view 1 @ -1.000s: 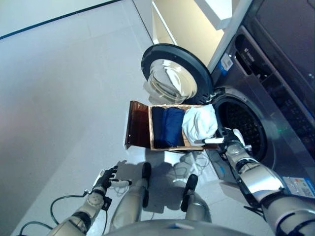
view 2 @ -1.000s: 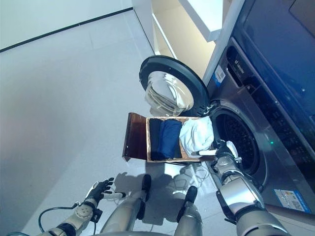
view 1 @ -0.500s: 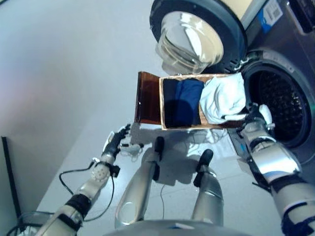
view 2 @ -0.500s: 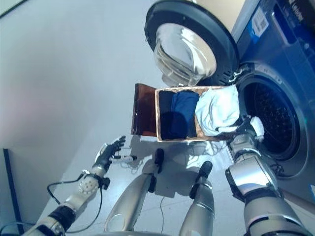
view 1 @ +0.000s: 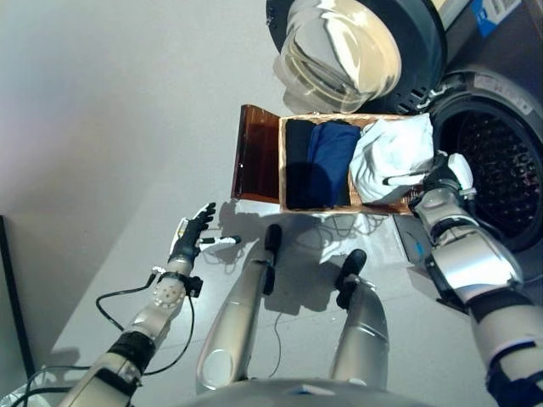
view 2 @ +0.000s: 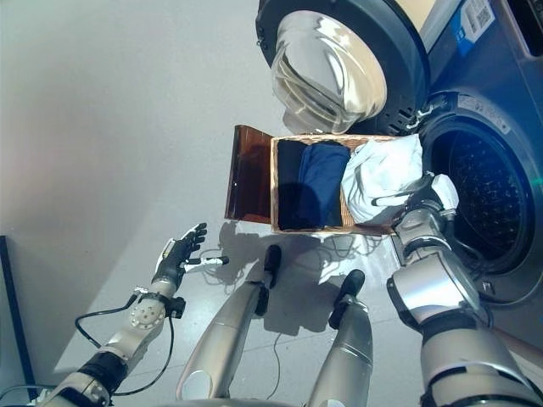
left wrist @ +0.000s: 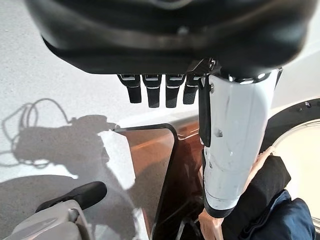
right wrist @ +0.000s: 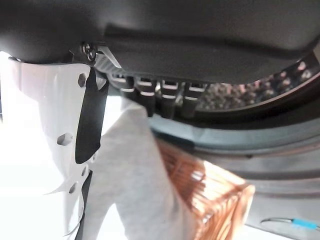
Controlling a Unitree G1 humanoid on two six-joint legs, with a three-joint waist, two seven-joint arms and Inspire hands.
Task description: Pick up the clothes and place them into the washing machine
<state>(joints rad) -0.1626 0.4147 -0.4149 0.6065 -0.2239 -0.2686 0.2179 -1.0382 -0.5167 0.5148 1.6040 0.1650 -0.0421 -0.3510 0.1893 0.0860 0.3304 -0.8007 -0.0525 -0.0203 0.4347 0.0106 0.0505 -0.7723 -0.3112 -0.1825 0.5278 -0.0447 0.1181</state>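
The right hand (view 1: 443,175) sits at the near right corner of the wicker basket (view 2: 349,227), against the white garment (view 1: 392,153). Its white-covered thumb lies across the cloth. In its own wrist view the grey-white fabric (right wrist: 131,185) runs between the thumb and the row of fingers (right wrist: 148,97), which point straight out toward the drum, so the hand reads as open and resting on the garment rather than clamped on it.

Just beyond the hand, on its outer side, gapes the round opening of the washing machine (view 2: 484,199), its perforated drum dark inside. The white garment is heaped in the basket's end nearest that opening, partly draped over the rim. On the far side of the white garment from the hand lies a folded dark blue garment (view 1: 329,161), and past that a black one (view 1: 298,163). The brown stand under the basket sticks out on the side farthest from the right hand. The machine's glass door (view 2: 327,68) stands swung open beyond the basket.

The left hand (view 1: 190,237) hovers low over the grey floor (view 1: 102,127), well apart from the basket, with its fingers spread and holding nothing.
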